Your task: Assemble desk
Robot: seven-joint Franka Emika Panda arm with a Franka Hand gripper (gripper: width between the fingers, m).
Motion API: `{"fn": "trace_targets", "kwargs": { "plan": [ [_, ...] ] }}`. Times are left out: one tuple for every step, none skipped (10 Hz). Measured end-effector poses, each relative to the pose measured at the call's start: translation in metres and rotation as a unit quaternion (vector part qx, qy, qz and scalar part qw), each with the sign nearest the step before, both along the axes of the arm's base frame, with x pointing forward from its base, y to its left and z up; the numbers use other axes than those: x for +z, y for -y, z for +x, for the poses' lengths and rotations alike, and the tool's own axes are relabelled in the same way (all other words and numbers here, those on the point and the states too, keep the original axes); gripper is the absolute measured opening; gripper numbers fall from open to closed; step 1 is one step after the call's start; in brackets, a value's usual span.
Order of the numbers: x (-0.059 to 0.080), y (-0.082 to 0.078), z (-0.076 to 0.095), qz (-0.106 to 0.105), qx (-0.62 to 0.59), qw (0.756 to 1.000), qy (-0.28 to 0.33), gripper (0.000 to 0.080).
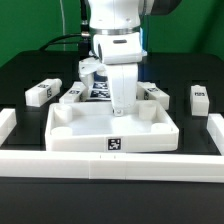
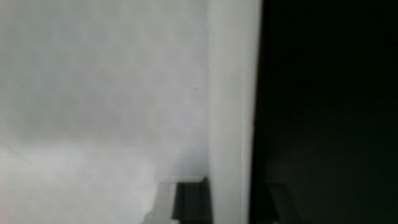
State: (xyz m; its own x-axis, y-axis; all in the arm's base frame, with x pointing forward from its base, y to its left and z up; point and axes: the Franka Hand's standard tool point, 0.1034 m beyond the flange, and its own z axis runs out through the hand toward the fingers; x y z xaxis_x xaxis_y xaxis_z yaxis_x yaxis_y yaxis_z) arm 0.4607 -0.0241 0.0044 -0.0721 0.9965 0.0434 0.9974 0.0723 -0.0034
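The claw (image 1: 120,108) is clenched on the far rim of the white tabletop (image 1: 115,140); four legs (image 1: 40,92) lie behind on the black counter (image 1: 15,80).

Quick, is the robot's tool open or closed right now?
Tool: closed, low at the tabletop; it pinches the rim.

One tabletop (image 1: 75,140), four loose legs (image 1: 40,92) (image 1: 72,94) (image 1: 153,92) (image 1: 198,96), and one border wall (image 1: 110,170).
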Motion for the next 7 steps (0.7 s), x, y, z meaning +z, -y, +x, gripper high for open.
{"fn": "trace_targets", "kwargs": {
  "plan": [
    [0.000,-0.006,0.003,0.001,-0.032,0.999,-0.002,0.0058],
    [0.000,-0.017,0.007,0.002,-0.061,0.998,-0.006,0.0058],
    [0.001,-0.025,0.014,0.001,-0.086,0.996,-0.012,0.0058],
    [0.002,-0.032,0.023,0.001,-0.097,0.995,-0.012,0.0058],
    [0.001,-0.038,0.030,0.002,-0.103,0.995,-0.009,0.0058],
    [0.001,-0.048,0.038,0.004,-0.113,0.994,-0.006,0.0058],
    [0.001,-0.054,0.043,0.006,-0.114,0.993,-0.004,0.0058]
  ]
}}
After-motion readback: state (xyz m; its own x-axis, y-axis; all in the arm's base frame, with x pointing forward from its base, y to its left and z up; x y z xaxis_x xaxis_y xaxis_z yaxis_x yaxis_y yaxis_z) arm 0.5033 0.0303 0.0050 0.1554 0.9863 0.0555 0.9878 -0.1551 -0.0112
